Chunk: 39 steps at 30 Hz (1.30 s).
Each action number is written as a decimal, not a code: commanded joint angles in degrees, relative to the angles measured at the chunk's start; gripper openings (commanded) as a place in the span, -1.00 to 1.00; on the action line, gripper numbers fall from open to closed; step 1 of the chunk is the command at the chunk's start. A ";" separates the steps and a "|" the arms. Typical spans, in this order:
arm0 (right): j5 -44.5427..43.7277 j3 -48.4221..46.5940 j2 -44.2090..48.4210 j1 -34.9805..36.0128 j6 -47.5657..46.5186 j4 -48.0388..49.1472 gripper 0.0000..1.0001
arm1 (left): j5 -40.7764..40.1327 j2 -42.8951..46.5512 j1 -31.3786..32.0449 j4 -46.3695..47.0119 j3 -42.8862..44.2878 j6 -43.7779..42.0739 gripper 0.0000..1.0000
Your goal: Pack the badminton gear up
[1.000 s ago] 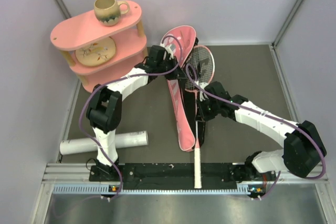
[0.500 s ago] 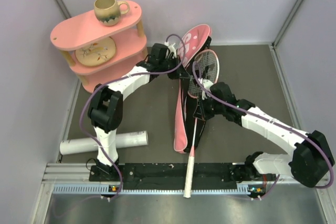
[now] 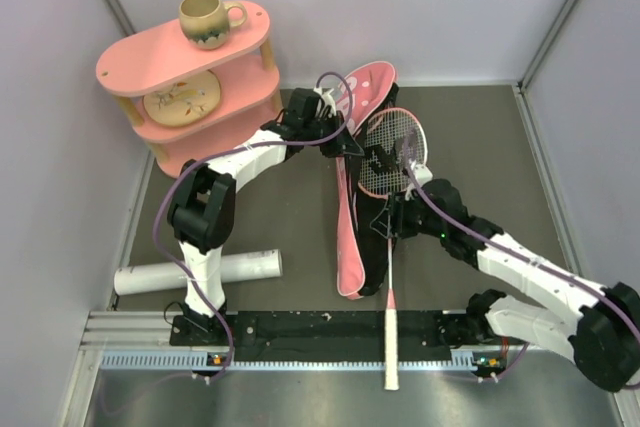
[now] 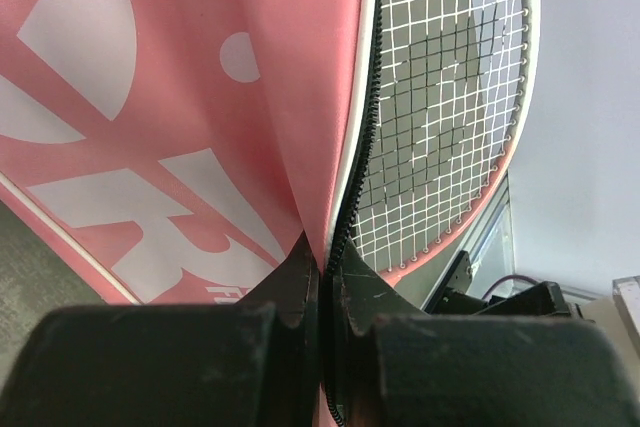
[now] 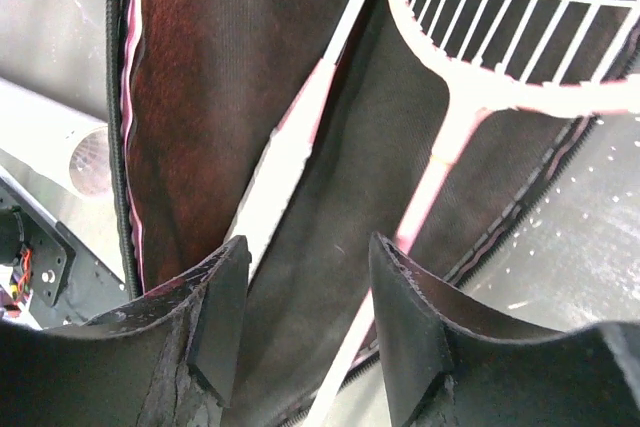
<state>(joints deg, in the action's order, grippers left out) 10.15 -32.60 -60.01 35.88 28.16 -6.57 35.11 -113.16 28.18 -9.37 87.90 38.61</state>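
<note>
Our left gripper (image 3: 340, 142) is pinched tight on the zip edge of the pink racket bag (image 3: 350, 247), holding its upper flap lifted toward 12 o'clock. In the left wrist view the fingers (image 4: 290, 287) meet on the fabric with no gap. Our right gripper (image 3: 392, 219) hangs over the bag's dark lining with its fingers spread. The shaft of the pink-framed racket (image 3: 392, 152) runs between them, and we see no contact. The racket's head rests across the bag's open mouth and its handle points to 6 o'clock, out over the base rail (image 3: 300, 327). We judge the main risk to be that the unheld racket slides or rolls further out toward 6 o'clock. The strings could also snag on the zip teeth when we push the head inward. If the flap slips from our left pinch, it would drop onto the head and shut the opening. A pale strip (image 5: 300, 137) lies inside the lining; we cannot tell whether it is the other racket. The white tube (image 3: 200, 272) waits at 8 o'clock, well apart. No shuttlecocks show. The pink shelf (image 3: 140, 67) at 10 o'clock carries a brown mug (image 3: 207, 19) and crowds our left elbow.
</note>
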 commanded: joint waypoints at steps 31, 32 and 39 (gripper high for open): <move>0.66 -4.57 -10.66 -4.94 -1.70 7.46 -1.00 | 2.68 1.54 0.47 5.41 1.40 0.59 -1.00; 1.27 -6.32 -10.57 -5.03 -1.97 3.88 -1.00 | 2.68 1.54 0.55 5.41 1.49 0.41 -1.00; 8.21 -14.94 -12.67 -5.03 -0.66 -7.13 -1.00 | 1.80 1.81 1.17 4.27 2.45 -0.82 -1.00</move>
<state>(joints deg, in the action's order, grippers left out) 10.48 -40.34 -71.68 30.55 29.63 -10.85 34.11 -113.32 28.03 -8.82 87.90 38.39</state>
